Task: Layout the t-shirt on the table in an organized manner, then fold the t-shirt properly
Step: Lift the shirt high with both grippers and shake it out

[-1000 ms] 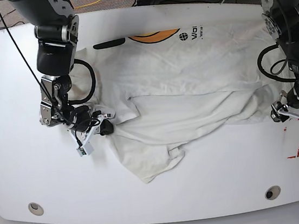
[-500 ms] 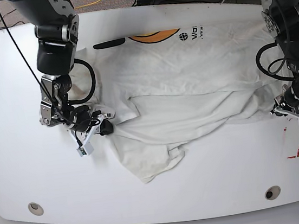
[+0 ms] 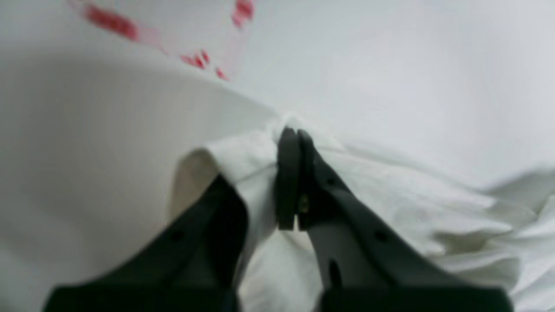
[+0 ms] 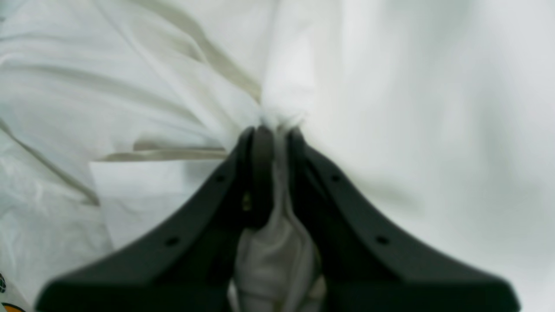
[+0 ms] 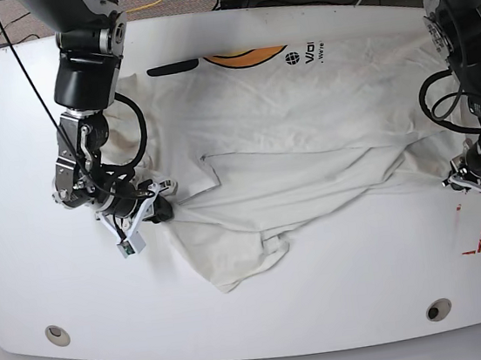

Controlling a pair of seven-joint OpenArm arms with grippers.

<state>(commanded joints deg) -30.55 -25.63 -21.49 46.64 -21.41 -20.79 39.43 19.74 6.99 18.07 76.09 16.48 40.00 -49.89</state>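
The off-white t-shirt (image 5: 305, 137) lies crumpled across the white table (image 5: 6, 130), its orange graphic and black lettering at the far edge and a loose flap hanging toward the front. In the base view, my right gripper (image 5: 153, 211) is at the shirt's left edge. It is shut on a bunch of the t-shirt (image 4: 277, 104), with cloth pinched between the black fingers (image 4: 260, 156). My left gripper (image 5: 467, 177) is at the shirt's right edge, shut on a hem corner of the t-shirt (image 3: 251, 151). In the wrist view, my left gripper (image 3: 289, 134) holds that corner just above the tabletop.
A red-outlined tape mark (image 5: 475, 230) lies on the table just in front of the left gripper, and it shows blurred as a red tape mark (image 3: 112, 21) in the left wrist view. Two grey grommet holes (image 5: 57, 334) (image 5: 438, 309) sit near the front edge. Cables run beyond the far edge.
Both grippers have moved slightly outward and toward the front while still holding the cloth. The shirt is stretched a little wider, and its front flap has shifted left.
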